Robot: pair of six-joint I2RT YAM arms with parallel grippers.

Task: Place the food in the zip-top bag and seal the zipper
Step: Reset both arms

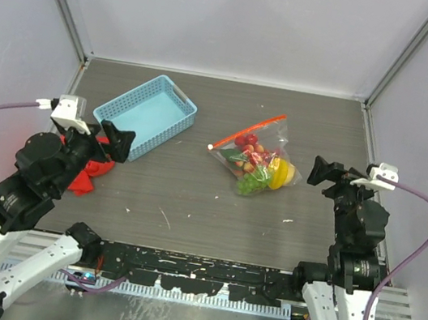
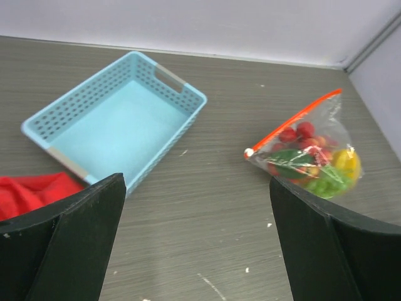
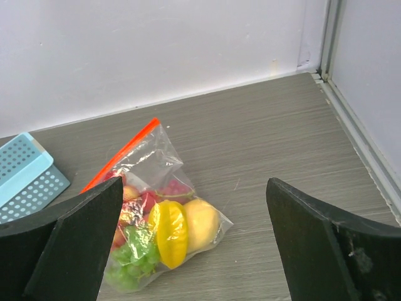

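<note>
The clear zip-top bag (image 1: 256, 161) lies on the table right of centre, with the toy food (image 1: 257, 171) inside it: red strawberries, green grapes, a yellow lemon and other fruit. Its red-orange zipper (image 1: 247, 133) runs along the far-left edge and looks closed. The bag also shows in the left wrist view (image 2: 310, 153) and the right wrist view (image 3: 153, 216). My left gripper (image 1: 111, 136) is open and empty, left of the bag near the basket. My right gripper (image 1: 320, 174) is open and empty, just right of the bag.
A light-blue mesh basket (image 1: 145, 114) stands empty at the back left. A red cloth (image 1: 88, 168) lies under the left arm. Grey walls enclose the table on three sides.
</note>
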